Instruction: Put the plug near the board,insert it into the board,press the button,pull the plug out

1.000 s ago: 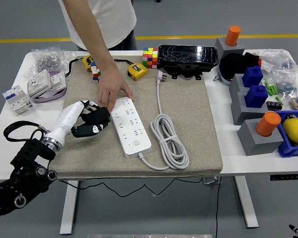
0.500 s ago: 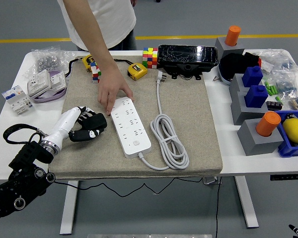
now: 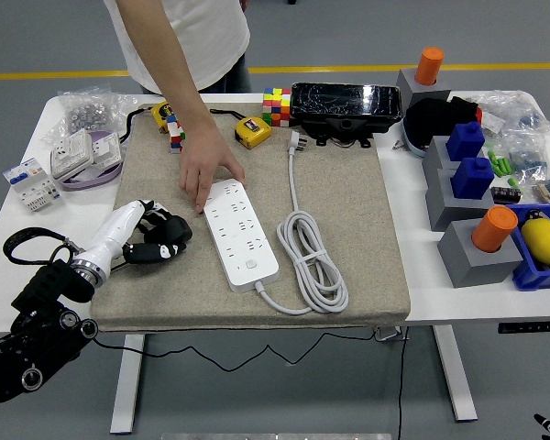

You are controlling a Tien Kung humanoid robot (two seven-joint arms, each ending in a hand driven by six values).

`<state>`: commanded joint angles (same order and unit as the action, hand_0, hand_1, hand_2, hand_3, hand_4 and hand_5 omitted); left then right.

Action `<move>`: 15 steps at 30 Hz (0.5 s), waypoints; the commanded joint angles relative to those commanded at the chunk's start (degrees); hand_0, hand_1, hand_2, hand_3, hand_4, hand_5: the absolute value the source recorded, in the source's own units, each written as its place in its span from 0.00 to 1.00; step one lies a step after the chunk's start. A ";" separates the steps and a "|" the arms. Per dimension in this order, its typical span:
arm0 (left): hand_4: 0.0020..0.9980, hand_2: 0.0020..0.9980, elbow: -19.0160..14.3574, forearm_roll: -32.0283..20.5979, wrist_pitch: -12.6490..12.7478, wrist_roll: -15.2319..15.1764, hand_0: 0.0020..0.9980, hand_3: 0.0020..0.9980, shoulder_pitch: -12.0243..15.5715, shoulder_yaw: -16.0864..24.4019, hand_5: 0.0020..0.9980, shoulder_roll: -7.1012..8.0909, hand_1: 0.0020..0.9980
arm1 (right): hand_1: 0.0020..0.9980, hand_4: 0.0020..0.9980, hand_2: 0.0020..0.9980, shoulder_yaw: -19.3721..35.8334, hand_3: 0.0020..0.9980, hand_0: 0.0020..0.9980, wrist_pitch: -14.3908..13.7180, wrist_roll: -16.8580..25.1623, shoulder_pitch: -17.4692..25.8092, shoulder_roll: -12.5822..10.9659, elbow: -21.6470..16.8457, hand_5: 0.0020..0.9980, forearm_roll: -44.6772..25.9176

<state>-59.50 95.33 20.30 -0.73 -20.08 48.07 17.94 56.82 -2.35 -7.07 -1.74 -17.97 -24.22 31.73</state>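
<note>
A white power strip point(image 3: 241, 235) is seen lying diagonally on a beige felt mat point(image 3: 348, 229) that covers the middle of the white table point(image 3: 37, 229), with its button end toward the near edge. Its white cable point(image 3: 313, 261) is coiled just to the right of it, and the plug point(image 3: 296, 141) lies at the far end of that cable, on the mat and well apart from the strip's sockets. The far left corner of the strip is pressed on by a person's hand point(image 3: 204, 172), reached in from the table's far side. The robot's left hand point(image 3: 158, 239) is laid on the mat just left of the strip, apart from it; its black fingers are loosely curled and a black plug is held in them (the white wrist and black arm run back to the lower left corner). The right hand is not in view. Beyond the mat, a yellow tape measure point(image 3: 253, 131), a coloured cube point(image 3: 277, 105) and a black box point(image 3: 346, 105) are set along the far edge, and blue and grey blocks with orange cylinders point(image 3: 493, 229) are gathered at the right.
</note>
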 joint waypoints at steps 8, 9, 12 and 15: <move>0.97 0.76 -0.93 -0.08 0.77 -0.95 0.70 0.78 0.41 1.21 0.37 0.17 0.78 | 0.66 0.98 0.68 -0.04 0.60 0.57 0.01 0.03 0.03 0.01 -0.04 0.50 0.03; 0.97 0.76 -1.06 -0.33 0.99 -1.34 0.70 0.78 0.52 1.38 0.37 0.16 0.78 | 0.66 0.98 0.68 -0.06 0.60 0.57 0.01 0.04 0.03 0.00 -0.05 0.50 0.04; 0.97 0.76 -1.62 -1.55 1.96 -3.20 0.70 0.78 0.86 2.07 0.37 0.15 0.78 | 0.66 0.98 0.68 -0.04 0.60 0.57 0.02 0.04 0.00 -0.01 -0.05 0.50 0.03; 0.97 0.76 -3.08 -5.91 4.00 -7.17 0.71 0.78 1.47 3.19 0.42 0.35 0.78 | 0.66 0.98 0.68 0.01 0.60 0.57 0.06 0.00 0.04 0.01 0.03 0.50 0.03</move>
<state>-62.58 89.41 24.30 -7.90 -18.61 51.26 18.29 56.84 -2.29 -7.08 -1.70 -17.95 -24.19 31.77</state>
